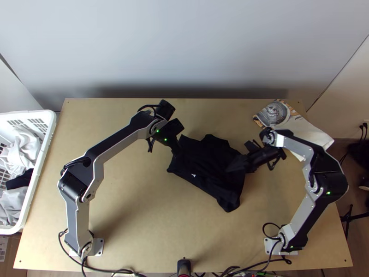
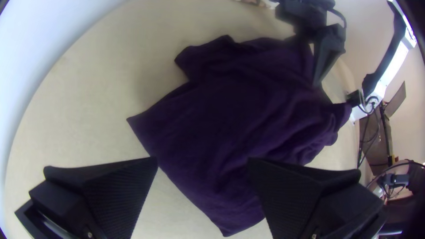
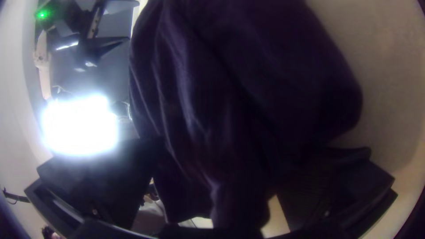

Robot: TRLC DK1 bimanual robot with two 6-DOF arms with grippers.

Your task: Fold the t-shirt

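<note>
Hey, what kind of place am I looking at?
Probably a robotics workspace: two jointed arms mounted on a wooden table, cables along its near edge, a white basket of cloth at its side.

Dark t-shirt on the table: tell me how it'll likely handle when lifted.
The dark t-shirt is probably floppy, since its surface wrinkles softly. It likely won't roll, lying mostly flat on the table. Loosely rumpled, it may sag or unfold if lifted by one corner.
</note>
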